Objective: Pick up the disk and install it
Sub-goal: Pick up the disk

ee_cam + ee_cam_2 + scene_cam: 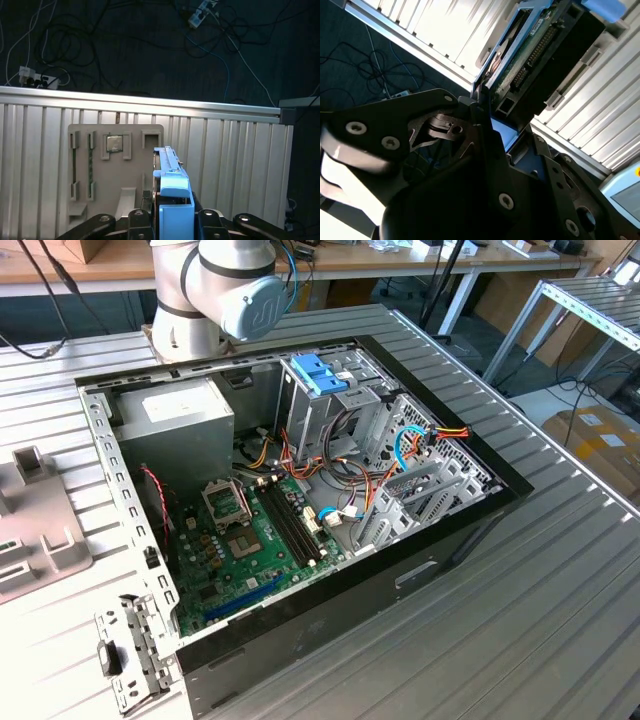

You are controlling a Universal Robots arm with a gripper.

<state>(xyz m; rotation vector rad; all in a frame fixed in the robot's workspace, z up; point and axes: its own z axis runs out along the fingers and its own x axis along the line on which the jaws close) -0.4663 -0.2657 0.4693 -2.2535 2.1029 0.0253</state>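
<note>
Where the black linkages of the pincer (pixel 174 205) met in the first wrist view, its fingers (pixel 150 205) were pressed together on the light-blue carrier rail of the disk (pixel 168 159), one on each side. The disk stood edge-on between them. In the second wrist view the same disk (pixel 532 55) showed its green circuit board and a row of connector pins, with the rail along its side. Behind it lay a grey fixture plate (pixel 132 172) on the ribbed metal desk (pixel 230 165). A square chip (pixel 114 143) and two thin memory sticks (pixel 91 162) sat in the plate's recesses. Whether the disk touched the plate I could not tell. Beyond the desk edge, cables (pixel 75 45) lay on the dark floor.

In the exterior view an open computer case (pixel 430 560) lay on the desk, its black wall nearest the camera. Inside it, the green motherboard (pixel 250 540) came first. Past that were the grey power-supply box (pixel 180 415), toward the exterior view's left, and a bright-blue latch (pixel 318 373) atop the drive cage. Farthest back stood the arm's base (pixel 215 290).
</note>
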